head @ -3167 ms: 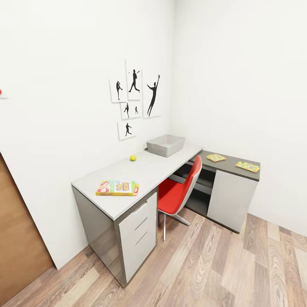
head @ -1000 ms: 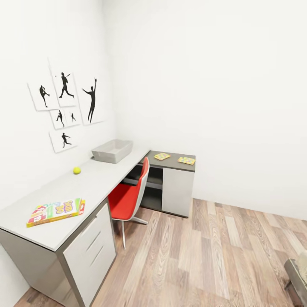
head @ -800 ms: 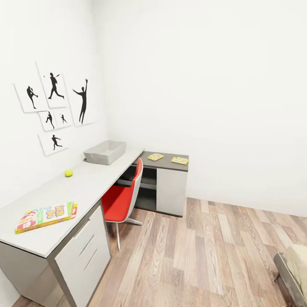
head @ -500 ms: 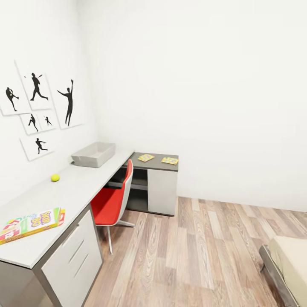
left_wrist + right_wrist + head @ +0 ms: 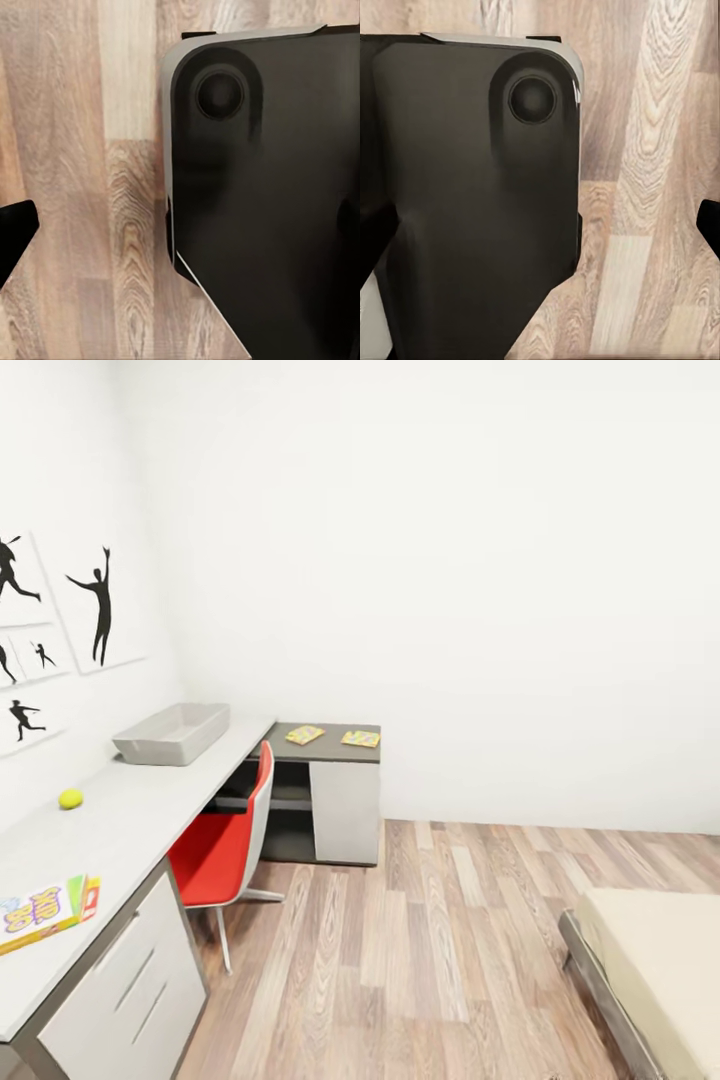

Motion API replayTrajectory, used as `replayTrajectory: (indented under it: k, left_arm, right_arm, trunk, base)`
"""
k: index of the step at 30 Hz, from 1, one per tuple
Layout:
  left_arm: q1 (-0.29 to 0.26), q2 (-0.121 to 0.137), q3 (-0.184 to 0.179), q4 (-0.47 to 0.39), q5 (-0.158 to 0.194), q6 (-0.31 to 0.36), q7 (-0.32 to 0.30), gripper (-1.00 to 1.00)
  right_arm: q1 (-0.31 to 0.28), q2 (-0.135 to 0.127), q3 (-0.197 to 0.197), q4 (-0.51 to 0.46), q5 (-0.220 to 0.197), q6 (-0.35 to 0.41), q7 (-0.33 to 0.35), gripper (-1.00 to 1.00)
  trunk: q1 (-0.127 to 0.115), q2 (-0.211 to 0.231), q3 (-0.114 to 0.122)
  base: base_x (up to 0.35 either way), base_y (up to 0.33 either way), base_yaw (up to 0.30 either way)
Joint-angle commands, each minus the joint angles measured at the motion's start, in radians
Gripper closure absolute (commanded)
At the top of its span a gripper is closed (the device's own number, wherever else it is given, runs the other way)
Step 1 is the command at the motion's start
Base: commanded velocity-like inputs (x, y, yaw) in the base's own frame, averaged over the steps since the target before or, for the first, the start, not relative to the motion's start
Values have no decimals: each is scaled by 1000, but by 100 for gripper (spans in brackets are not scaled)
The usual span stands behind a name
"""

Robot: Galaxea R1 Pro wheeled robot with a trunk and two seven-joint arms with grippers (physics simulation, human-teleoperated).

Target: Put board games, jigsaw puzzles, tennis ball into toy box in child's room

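In the head view the L-shaped bench [image 5: 150, 815] runs along the left wall and turns across to a lower dark section. The grey toy box [image 5: 172, 734] sits on the light top near the corner. The tennis ball [image 5: 70, 798] lies nearer the camera, close to the wall and well apart from the box. One board game [image 5: 45, 913] lies flat at the view's left edge, partly cut off; its cover carries big yellow cartoon letters that are too blurred to read. Two jigsaws [image 5: 305, 735] [image 5: 361, 739] lie side by side, apart, on the dark section. A red chair [image 5: 225, 845] stands tucked against the bench. Black silhouette pictures [image 5: 100, 610] hang on the wall above. A corner of the bed [image 5: 660, 970] shows at lower right, its mattress bare where visible.

Both wrist views look down on the plank floor [image 5: 82, 150] and a dark, rounded part of the robot's body [image 5: 277, 187]. Black finger tips show at the edges of those views, but whether either pair of jaws is open or closed cannot be told.
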Motion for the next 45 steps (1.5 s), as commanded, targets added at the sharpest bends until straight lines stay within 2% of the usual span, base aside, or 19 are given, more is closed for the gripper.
replayTrajectory:
  k: [1, 13, 28, 45]
  left_arm:
    - [0, 4, -2, 2, 0, -12, 0, -100]
    - [0, 21, -1, 6, 0, -41, 0, -100]
    - [0, 22, -1, 6, 0, -44, 1, -100]
    - [0, 22, -1, 6, -1, -57, 1, -100]
  right_arm:
    - [0, 0, 0, 0, -1, -3, 0, -100]
    - [0, 1, 1, 0, -2, -4, 0, -100]
    - [0, 0, -1, 0, -2, -47, 0, -100]
    - [0, 0, 0, 0, -2, -54, 0, -100]
  trunk:
    - [-4, 7, 3]
    - [-50, 91, 40]
    - [-107, 196, 87]
    - [-173, 315, 140]
  base:
    - [0, 0, -262]
    - [0, 0, -261]
    - [0, 0, -261]
    - [0, 0, -262]
